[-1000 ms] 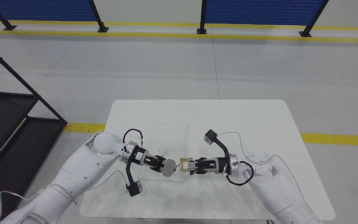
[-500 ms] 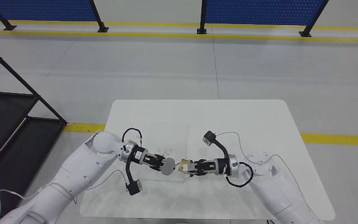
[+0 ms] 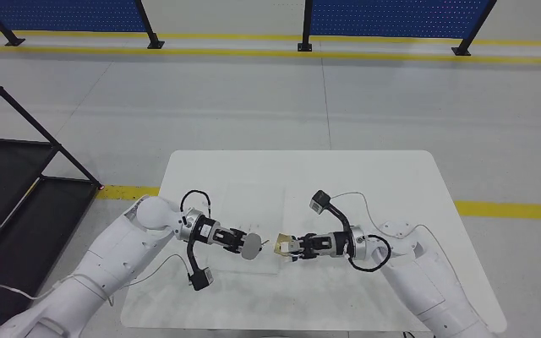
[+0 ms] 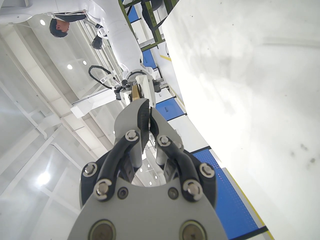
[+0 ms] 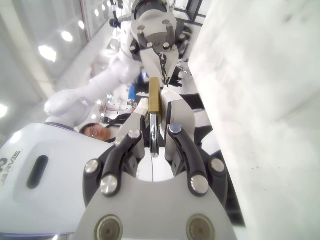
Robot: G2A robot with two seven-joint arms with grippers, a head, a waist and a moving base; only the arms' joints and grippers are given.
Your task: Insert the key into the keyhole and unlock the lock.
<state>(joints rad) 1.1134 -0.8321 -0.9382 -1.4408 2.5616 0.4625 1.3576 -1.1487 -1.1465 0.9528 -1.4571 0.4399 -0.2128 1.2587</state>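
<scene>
Lock (image 3: 281, 245): brass, likely heavy, slippery; right gripper (image 5: 155, 102) jaws clamp body. Key (image 5: 163, 74) at 9 o'clock, thin, pinched by left gripper (image 4: 148, 109).

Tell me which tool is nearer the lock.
Right. The right tool is clamped on the lock; the left tool, gripping the key, faces it across a gap.

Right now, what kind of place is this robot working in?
Probably a robot test hall or lab: blue fence panels, yellow floor lines and a white table on a smooth grey floor.
</scene>
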